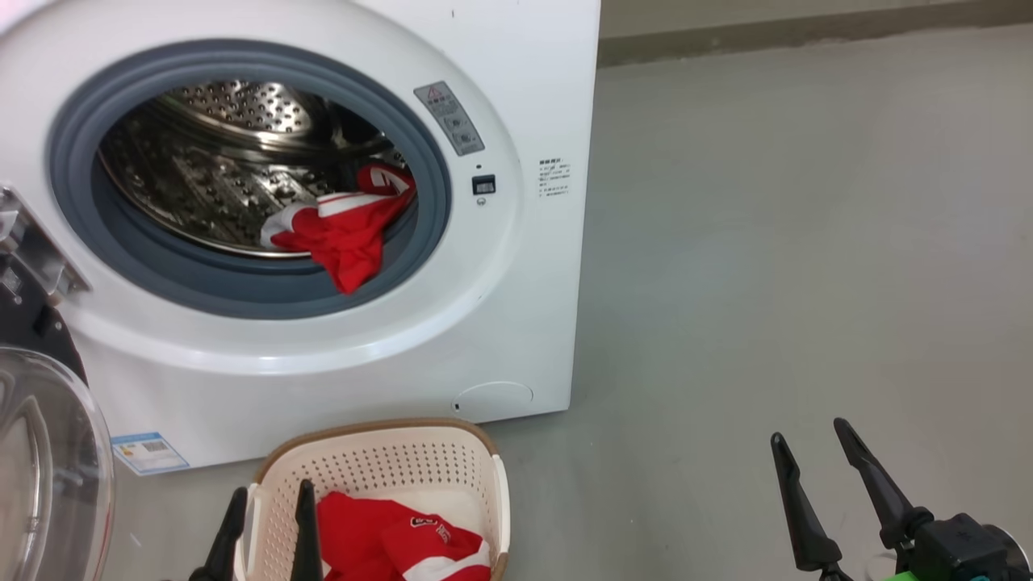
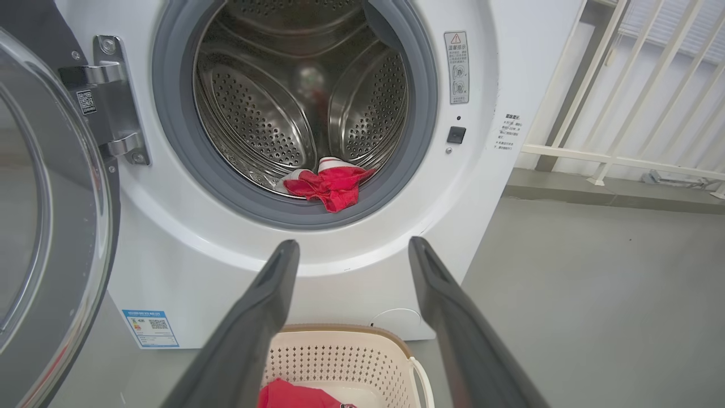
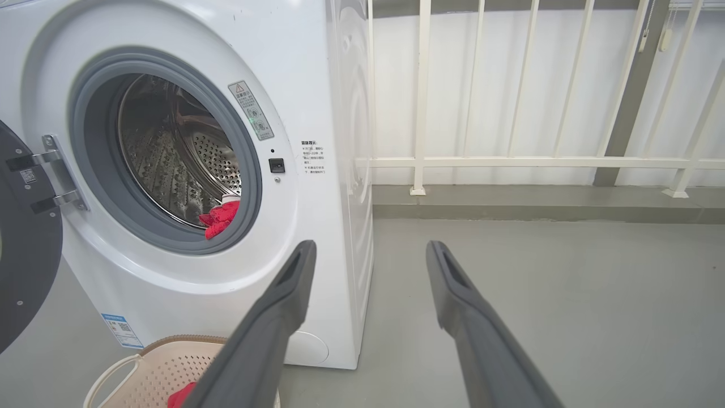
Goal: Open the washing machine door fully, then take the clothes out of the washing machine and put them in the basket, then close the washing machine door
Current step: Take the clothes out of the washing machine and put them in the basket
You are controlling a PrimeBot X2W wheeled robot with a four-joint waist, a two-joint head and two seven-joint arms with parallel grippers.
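Unloading is judged to be the step in hand, roughly midway. The washing machine door (image 1: 48, 468) is swung open, off to the left of the left gripper (image 1: 273, 488). One red garment (image 1: 379, 537) is lying in the basket (image 1: 387, 464), directly beneath that gripper's fingers. The clothes (image 1: 343, 234) not yet removed are seen ahead of and above it, bunched at the front of the drum (image 1: 218, 161) and draped onto the lower right of the grey seal (image 1: 242, 282).

Next move, as judged:
- A reach forward and up into the washing machine (image 1: 516, 81) is called for.
- The jaws would be closed on a loose fold, not on the seal.
- The cloth would be lifted clear of the lip before being lowered to the basket.
- Door closing is not yet due.

Pose:
- Left gripper is held low over the basket's near rim, fingers pointed at the machine front, jaws spread wide, nothing held.
- Right gripper (image 1: 809, 430) is held well to the right over bare floor (image 1: 807, 242), apart from the machine, jaws likewise wide and empty.
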